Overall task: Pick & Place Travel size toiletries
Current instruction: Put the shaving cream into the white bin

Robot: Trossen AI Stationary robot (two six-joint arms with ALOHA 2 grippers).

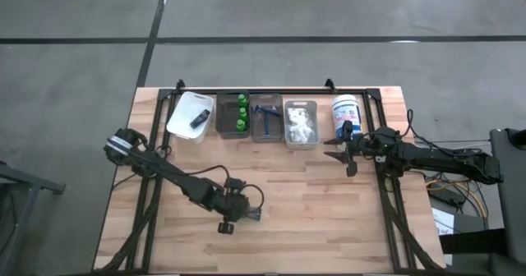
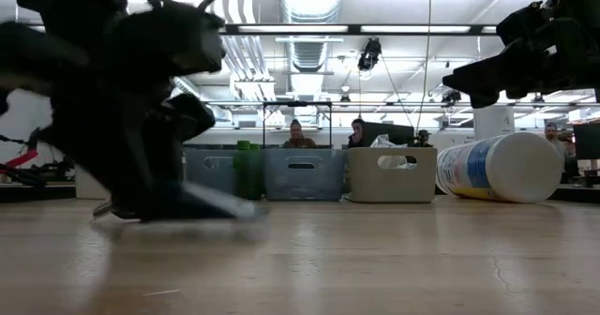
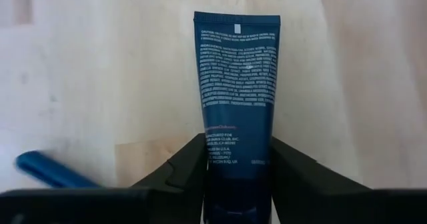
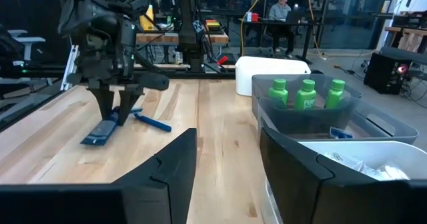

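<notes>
My left gripper (image 3: 237, 184) is at the table's near middle (image 1: 229, 217), shut on a dark blue tube (image 3: 235, 84) printed with small text. A blue razor (image 4: 151, 123) lies on the wood beside the tube (image 4: 100, 133). My right gripper (image 4: 227, 161) hovers open above the table's right side (image 1: 340, 154), next to the row of bins and touching nothing. Three green bottles (image 4: 307, 94) stand in a dark bin, and clear packets (image 4: 363, 163) fill the bin two over from it. My left gripper pinches the tube between its two fingers (image 3: 190, 167), one on each long side, at the end (image 3: 237, 159) opposite the flat crimped end (image 3: 237, 19). It comes from above, pointing down. The tube reaches out past the fingers, its crimped end (image 4: 92, 140) low at the tabletop.
Four bins line the far edge: a white one (image 1: 186, 120) with a dark item, the dark one with the bottles (image 1: 234, 116), one with blue razors (image 1: 265, 121), one with packets (image 1: 300, 125). A white tub (image 2: 497, 168) lies beside them. Bare wood spans the near half.
</notes>
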